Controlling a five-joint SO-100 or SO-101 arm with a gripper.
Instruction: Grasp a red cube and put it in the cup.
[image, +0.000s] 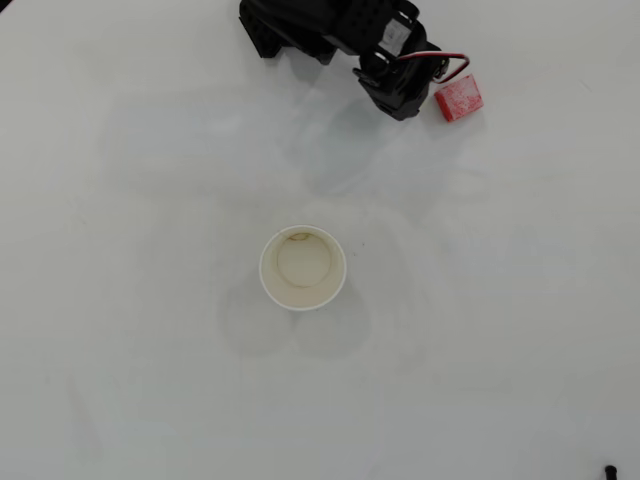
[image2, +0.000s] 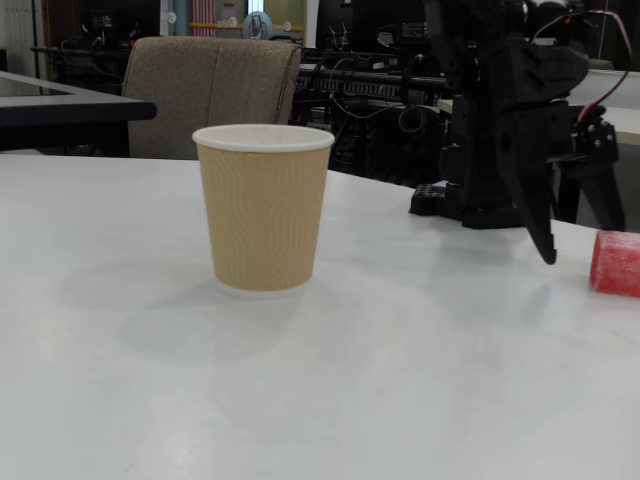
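The small red cube (image: 459, 98) with whitish scuffed faces lies on the white table (image: 150, 380) at about one o'clock from the round white paper cup (image: 303, 268) — well apart from it. The black two-finger gripper (image2: 585, 235) hangs just beside the cube, fingers spread and empty — apparently lining up to straddle it.

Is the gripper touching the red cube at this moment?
Apart. In the fixed view, the gripper has white table visible between its nearer fingertip and the red cube.
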